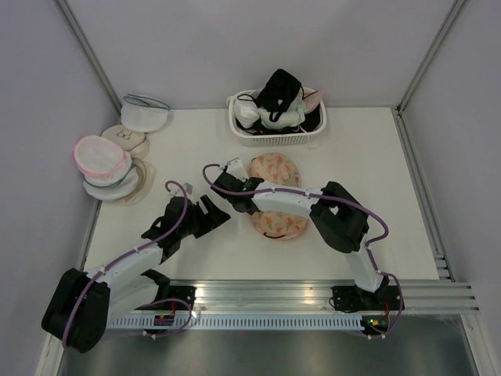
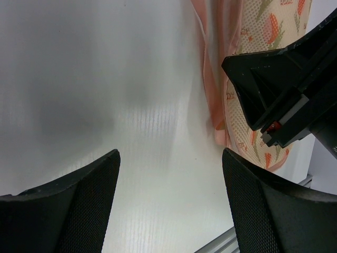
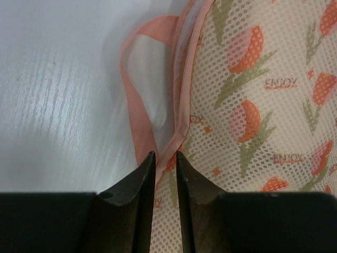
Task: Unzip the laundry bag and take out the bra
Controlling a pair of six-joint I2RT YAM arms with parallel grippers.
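Observation:
The laundry bag (image 1: 279,168) lies flat at the table's middle, cream mesh with orange flowers and green leaves (image 3: 263,110). My right gripper (image 1: 239,196) is at the bag's left edge. In the right wrist view its narrow jaws (image 3: 164,158) are slightly apart at the peach zip edging (image 3: 181,105), beside a peach hanging loop (image 3: 134,105). My left gripper (image 1: 210,215) hovers just left of the bag, open over bare table (image 2: 171,200), with the bag's edge (image 2: 210,79) to its right. The bra is hidden.
A white basket (image 1: 275,140) holding dark and pale garments stands behind the bag. Round mesh bags (image 1: 103,159) are stacked at the far left, with another one (image 1: 145,114) behind them. The right arm's black link (image 2: 284,89) crosses the left wrist view.

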